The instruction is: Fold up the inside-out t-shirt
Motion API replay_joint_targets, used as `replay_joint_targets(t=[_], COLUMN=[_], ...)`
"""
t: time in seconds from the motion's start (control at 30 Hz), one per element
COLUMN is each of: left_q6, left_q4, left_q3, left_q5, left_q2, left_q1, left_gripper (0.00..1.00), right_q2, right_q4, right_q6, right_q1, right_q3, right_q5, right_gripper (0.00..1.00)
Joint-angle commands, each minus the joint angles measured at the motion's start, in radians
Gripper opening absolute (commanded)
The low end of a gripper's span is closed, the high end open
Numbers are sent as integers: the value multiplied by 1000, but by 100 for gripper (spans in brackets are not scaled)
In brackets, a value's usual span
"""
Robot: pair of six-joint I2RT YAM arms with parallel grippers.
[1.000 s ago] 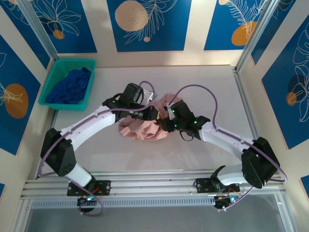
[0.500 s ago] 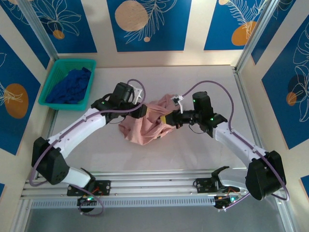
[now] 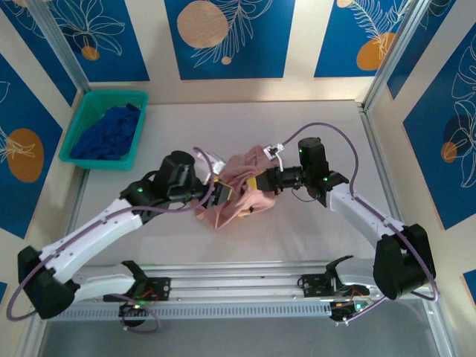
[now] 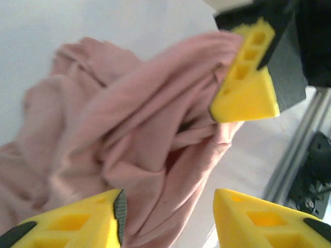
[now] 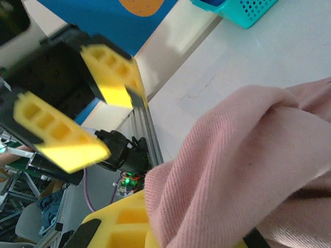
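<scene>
Top external view: the inside-out t-shirt (image 3: 239,192) lies bunched at the middle of the surface (image 3: 320,126), between the two arm tips. The right jaws, at the shirt's right edge, are clenched on a ridge of pink cloth. The left jaws, at its left edge, stand released and parted; in the left wrist view, crumpled cloth lies between and beyond them, ungripped.

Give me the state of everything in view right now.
t-shirt, bunched in a heap, not folded.
left gripper, open, at the t-shirt's left side.
right gripper, shut on the t-shirt.
dark blue garment, crumpled.
teal basket, upright in the far left corner, holding the dark blue garment.
</scene>
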Motion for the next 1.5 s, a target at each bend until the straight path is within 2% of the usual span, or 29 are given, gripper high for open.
replay_joint_targets(t=[0.0, 0.2, 0.33, 0.63, 0.7, 0.83, 0.97, 1.03, 1.17, 1.2, 1.37, 1.47], left_q6=[60, 109, 109, 113, 107, 65, -68, -146, -253, -264, -266, -260], left_q4=[34, 74, 99, 104, 97, 161, 314, 370, 434, 433, 402, 377], left_q3=[24, 63, 80, 106, 96, 56, 12, 8, 9, 11, 10, 13], left_q5=[82, 16, 16, 43, 82, 273, 422, 468, 498, 492, 451, 429], left_q2=[107, 206, 250, 251, 200, 60, -61, -76, -75, -75, -70, -58], left_q1=[-9, -4, -1, 31, 57, 122, 175, 196, 212, 213, 218, 220], left_gripper=[46, 47, 42, 6, 0, 0, 0, 0, 0, 0, 0, 0], right_q2=[-2, -1, -4, -33, -54, -72, -53, -33, 11, 17, 8, -26], right_q4=[-27, -41, -54, -111, -144, -186, -209, -262, -477, -523, -651, -669], right_q6=[-17, -26, -36, -69, -70, -29, 34, 42, -1, -12, -67, -143], right_q1=[-10, -19, -20, -39, -61, -83, -75, -60, -1, 13, 47, 82], right_q3=[42, 43, 43, 49, 73, 145, 216, 255, 361, 381, 422, 419], right_q5=[-48, -49, -49, -13, 29, 114, 162, 215, 496, 570, 774, 828], right_gripper=[0, 0, 0, 0, 0, 0, 2, 4, 17, 21, 35, 37])
